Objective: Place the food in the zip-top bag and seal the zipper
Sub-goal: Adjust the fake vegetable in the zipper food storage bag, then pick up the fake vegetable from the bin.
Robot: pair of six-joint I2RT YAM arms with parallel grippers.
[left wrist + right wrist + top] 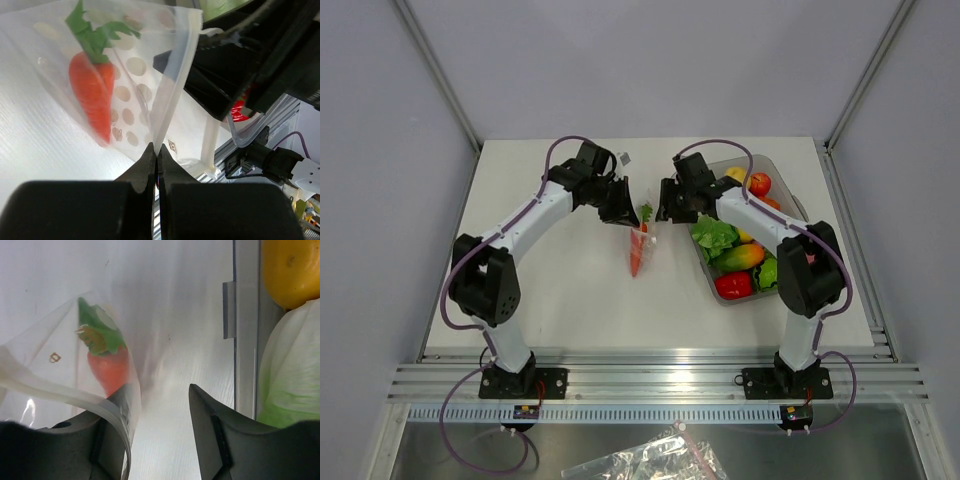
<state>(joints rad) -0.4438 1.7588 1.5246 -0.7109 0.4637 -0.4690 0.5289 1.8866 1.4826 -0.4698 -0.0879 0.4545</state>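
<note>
**Item: zip-top bag (638,243).** Clear, dotted. It hangs at the middle of the table (560,300), slung between the two grippers, with its mouth toward 12 o'clock and its body trailing toward 6.

**Contents:** one long red-orange piece with green top (92,95), wholly inside the bag, leaves toward the mouth.

**Zipper (172,75):** a pale strip along the mouth edge. It looks unsealed, since the right wrist view shows one lip curling free.

**Left gripper (156,150):** at 11 o'clock of the bag. Jaws pressed together, pinching one end of the strip.

**Right gripper (160,390):** at 1 o'clock of the bag. Jaws stand apart with the bag's edge between them, and the loose lip drapes across one finger.

**Tray (245,365):** at 3 o'clock of the bag. Holds a green lettuce (295,380), a yellow piece (292,270) and other toy produce. The eggplant cannot be made out.

**Step in hand (judged):** the right gripper is taking a hold at the mouth, either to spread it for another piece or to press it shut.

**Handling notes:**
- Leave the left pinch firm as the anchor.
- Bring the right jaws square across both lips, not just the loose one.
- Draw the strip taut before pressing.
- Make sure the green top sits below the zipper, or it will block the seal.
- Work along the strip away from the anchored end.
</note>
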